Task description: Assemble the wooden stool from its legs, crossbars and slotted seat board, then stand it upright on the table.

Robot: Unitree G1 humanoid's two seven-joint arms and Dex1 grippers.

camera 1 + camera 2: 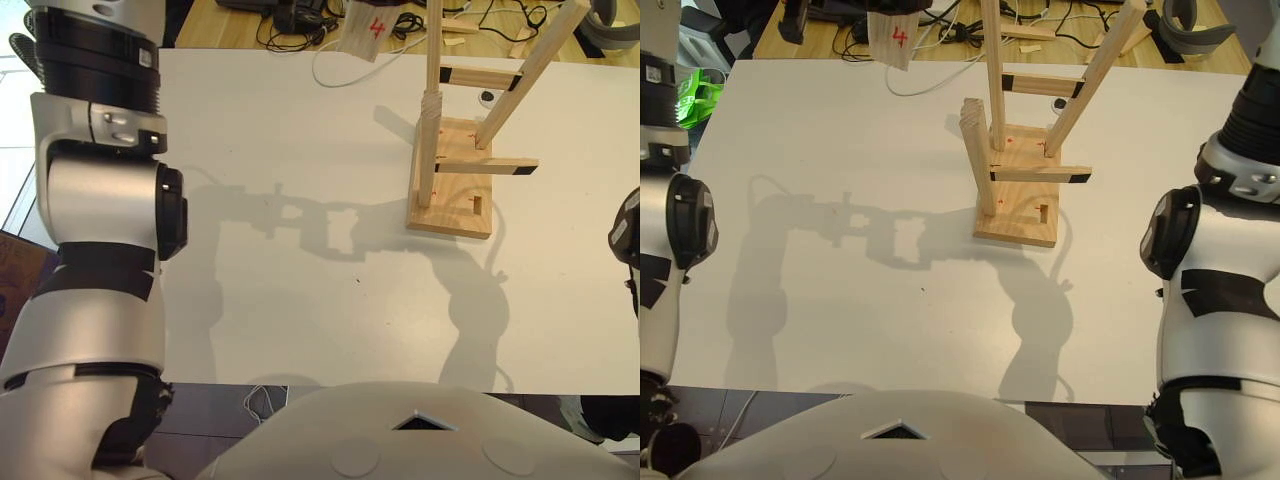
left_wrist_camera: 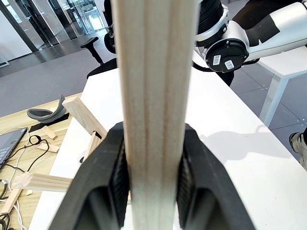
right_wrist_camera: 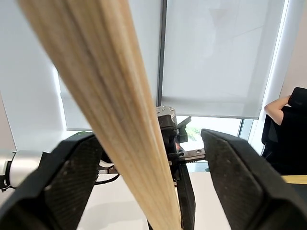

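Seat board (image 1: 455,218) lies flat on desk (image 1: 300,320), far R side, w/ three legs rising from it: two upright legs (image 1: 432,100) and slanted leg (image 1: 520,70). Upper crossbar (image 1: 478,76) bridges two of them; lower crossbar (image 1: 490,166) juts out, taped end free. L tool (image 2: 152,143) is pressed tight on a loose fourth leg, held in the air. R tool (image 3: 148,143) is spread, w/ a leg, prob. the same loose one, passing betw. its fingers unpinched. Step in hand, prob.: pass the loose leg from L to R. Close R on the loose leg, then open L, swing the leg slowly to vertical so it meets an open slot (image 1: 478,206) & the free crossbar end. Don't lever the board off the desk.
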